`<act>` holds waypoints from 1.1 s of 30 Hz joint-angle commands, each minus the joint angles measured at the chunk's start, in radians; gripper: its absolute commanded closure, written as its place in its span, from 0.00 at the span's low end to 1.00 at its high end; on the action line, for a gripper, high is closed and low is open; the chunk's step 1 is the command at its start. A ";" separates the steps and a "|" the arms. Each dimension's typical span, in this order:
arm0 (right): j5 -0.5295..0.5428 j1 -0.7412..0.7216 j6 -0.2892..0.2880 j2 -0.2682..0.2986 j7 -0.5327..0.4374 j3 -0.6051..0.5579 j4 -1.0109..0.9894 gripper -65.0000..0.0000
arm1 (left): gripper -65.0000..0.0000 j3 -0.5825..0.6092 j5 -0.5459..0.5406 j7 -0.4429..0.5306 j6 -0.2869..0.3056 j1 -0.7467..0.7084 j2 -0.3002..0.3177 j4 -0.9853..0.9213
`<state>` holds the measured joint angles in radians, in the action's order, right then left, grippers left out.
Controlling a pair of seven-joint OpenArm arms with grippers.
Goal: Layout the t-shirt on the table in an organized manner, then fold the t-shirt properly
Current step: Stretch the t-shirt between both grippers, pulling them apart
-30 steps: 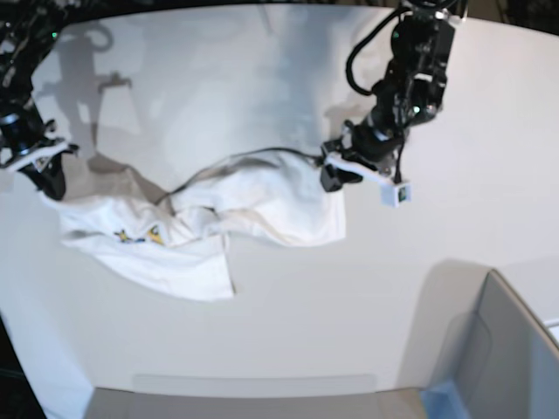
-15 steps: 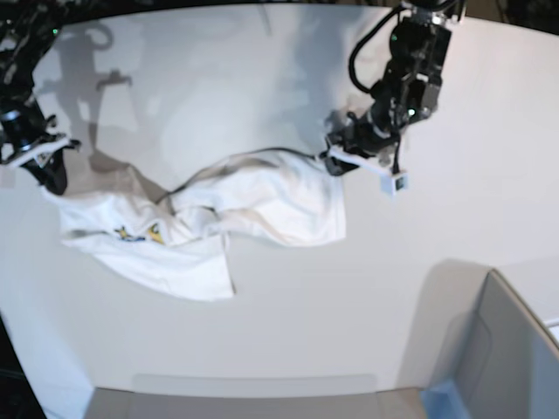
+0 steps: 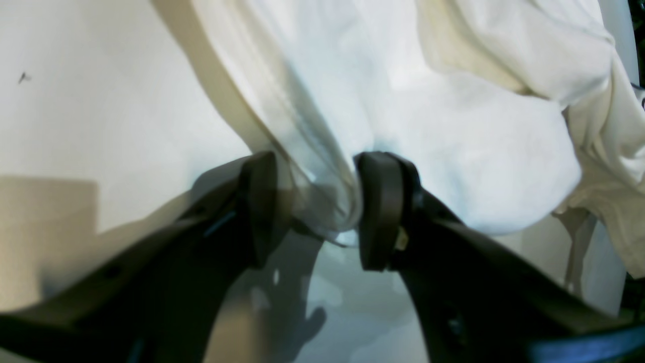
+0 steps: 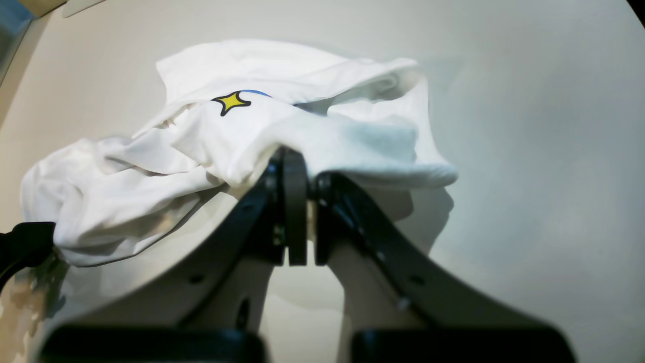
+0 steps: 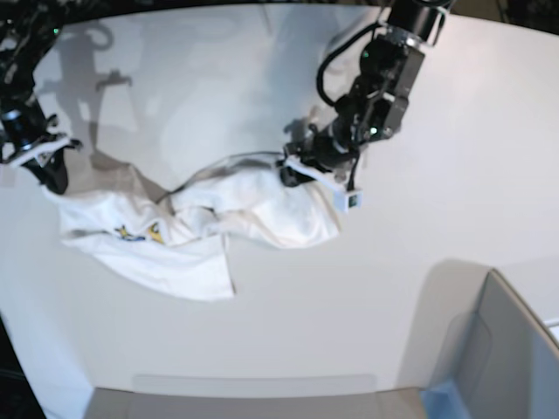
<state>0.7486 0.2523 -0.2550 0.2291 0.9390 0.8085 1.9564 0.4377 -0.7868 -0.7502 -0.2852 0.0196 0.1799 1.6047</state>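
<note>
Two arms reach over the white worktop (image 5: 410,244). At the base view's left, the right arm comes down from the far corner, and the right tool (image 4: 301,174) is pinched tight on a fold of the t-shirt (image 5: 201,218), which lies crumpled between both arms. Further right, the left arm slants down to the cloth's far edge; the left tool (image 3: 316,201) stands partly open, with bunched fabric between its pads.

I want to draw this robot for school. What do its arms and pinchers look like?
Both arms are black and chunky, with looping black cables. The left gripper has two dark curved fingers ending in rounded flat pads. The right gripper has the same black fingers, with small round screw holes. In the base view a small white block with a dark square sits beside the left one.
</note>
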 commanded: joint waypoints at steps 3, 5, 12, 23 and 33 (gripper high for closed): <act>0.015 0.003 -0.007 0.016 -0.027 -0.001 0.014 1.00 | 0.83 -0.007 0.005 -0.005 -0.012 0.000 0.000 0.010; 0.016 0.009 -0.008 0.022 -0.030 -0.036 0.019 1.00 | 1.00 -0.037 0.005 -0.005 -0.013 0.000 0.000 0.052; 0.022 -0.001 -0.137 0.020 -0.087 -0.111 0.079 1.00 | 1.00 -0.211 0.005 -0.009 -0.012 -0.085 0.042 0.421; 0.208 -0.014 -0.149 0.023 -0.212 -0.094 0.096 1.00 | 1.00 -0.581 -0.527 -0.012 0.001 -0.263 0.135 0.438; 0.162 -0.193 -0.050 0.028 -0.133 -0.024 -0.107 1.00 | 1.00 -0.787 -0.697 0.042 0.117 -0.111 0.266 0.303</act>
<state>0.8902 0.0719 -0.2993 0.2375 0.8459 0.7792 1.8267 -0.3477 -1.4364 -0.6949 -0.1642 -0.1040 0.4328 1.8828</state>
